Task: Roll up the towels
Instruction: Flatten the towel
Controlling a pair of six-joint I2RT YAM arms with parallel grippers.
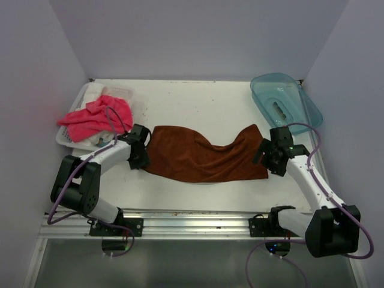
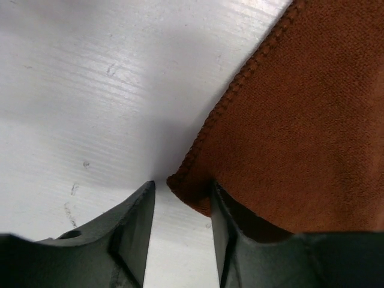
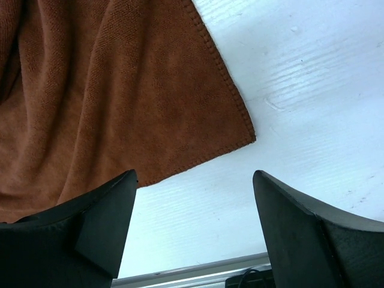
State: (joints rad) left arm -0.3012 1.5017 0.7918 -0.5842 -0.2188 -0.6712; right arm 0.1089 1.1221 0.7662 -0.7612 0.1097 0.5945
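Across the middle of the white table (image 1: 198, 102) lies the rust-brown cloth towel (image 1: 204, 157), spread out between the two arms. At its left end, the left gripper (image 2: 182, 193) has its jaws narrowly parted with the towel's corner between them. The right gripper (image 3: 193, 180) gapes wide and empty beside the right corner. The bright pink-red towel (image 1: 93, 117) is heaped in a white basket (image 1: 63, 137) at the far left.
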